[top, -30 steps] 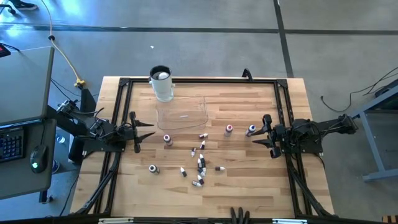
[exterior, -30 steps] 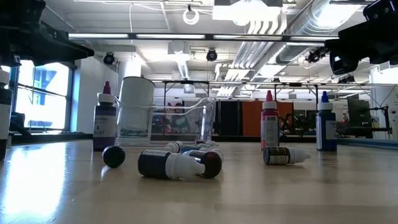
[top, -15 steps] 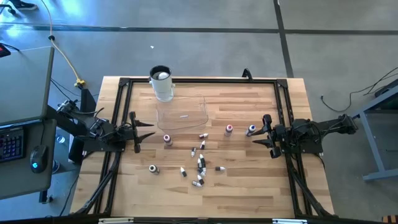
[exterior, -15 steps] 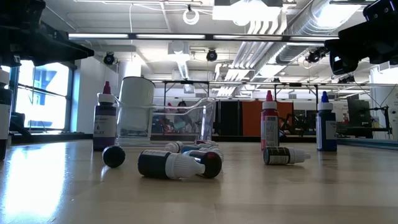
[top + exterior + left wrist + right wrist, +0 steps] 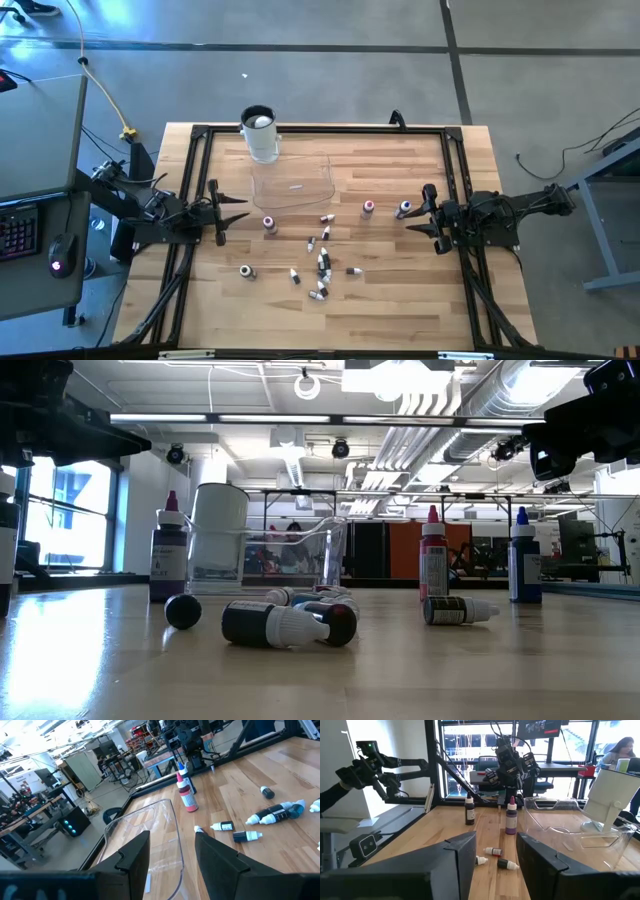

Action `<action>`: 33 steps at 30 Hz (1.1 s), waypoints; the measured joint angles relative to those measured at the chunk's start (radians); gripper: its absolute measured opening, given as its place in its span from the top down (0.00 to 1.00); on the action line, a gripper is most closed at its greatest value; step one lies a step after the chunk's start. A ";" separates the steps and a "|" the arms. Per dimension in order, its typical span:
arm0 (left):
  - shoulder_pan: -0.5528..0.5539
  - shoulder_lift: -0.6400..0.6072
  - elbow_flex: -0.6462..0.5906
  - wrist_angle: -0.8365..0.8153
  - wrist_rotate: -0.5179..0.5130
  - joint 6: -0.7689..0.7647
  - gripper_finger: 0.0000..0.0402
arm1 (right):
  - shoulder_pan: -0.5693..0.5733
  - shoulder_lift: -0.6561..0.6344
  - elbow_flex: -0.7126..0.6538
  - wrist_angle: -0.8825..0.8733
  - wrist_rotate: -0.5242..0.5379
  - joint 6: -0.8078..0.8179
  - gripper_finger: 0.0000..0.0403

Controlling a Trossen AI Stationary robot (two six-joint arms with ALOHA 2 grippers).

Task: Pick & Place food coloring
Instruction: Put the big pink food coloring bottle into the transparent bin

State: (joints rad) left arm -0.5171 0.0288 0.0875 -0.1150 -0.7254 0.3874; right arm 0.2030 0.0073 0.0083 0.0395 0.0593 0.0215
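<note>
The food coloring bottles are scattered mid-table. Several lie in a cluster (image 5: 322, 263), and four stand upright on their bases: a dark one, a purple one (image 5: 269, 224), a pink one (image 5: 368, 208) and a blue one (image 5: 403, 210). The low view shows the standing purple (image 5: 168, 555), pink (image 5: 433, 558) and blue (image 5: 521, 560) bottles behind the lying ones (image 5: 280, 625). My left gripper (image 5: 235, 212) (image 5: 172, 865) hovers open at the table's left, facing the purple bottle. My right gripper (image 5: 418, 215) (image 5: 497, 855) hovers open at the right, just beside the blue bottle.
A clear deep bin (image 5: 293, 182) (image 5: 150, 835) (image 5: 575, 830) lies beyond the bottles toward the far edge. A tall white cup (image 5: 260, 134) (image 5: 218, 530) stands behind it at the far left. A black frame (image 5: 320, 129) runs around the table. A person (image 5: 620, 747) sits in the room.
</note>
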 joint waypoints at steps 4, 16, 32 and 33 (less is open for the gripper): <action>0.000 0.000 0.000 0.002 -0.018 0.008 0.62 | 0.000 0.000 0.000 -0.001 0.000 0.000 0.67; 0.000 0.000 0.000 0.223 0.395 -0.181 0.62 | 0.000 0.000 0.000 0.206 0.002 -0.163 0.67; 0.000 0.000 0.000 0.406 0.746 -0.219 0.62 | 0.000 0.000 0.000 0.353 0.002 -0.337 0.67; 0.000 0.000 0.000 0.405 0.741 -0.219 0.62 | 0.000 0.000 0.000 0.360 0.002 -0.337 0.67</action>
State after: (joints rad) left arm -0.5175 0.0284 0.0875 0.2900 0.0154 0.1684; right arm 0.2029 0.0074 0.0082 0.3991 0.0610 -0.3157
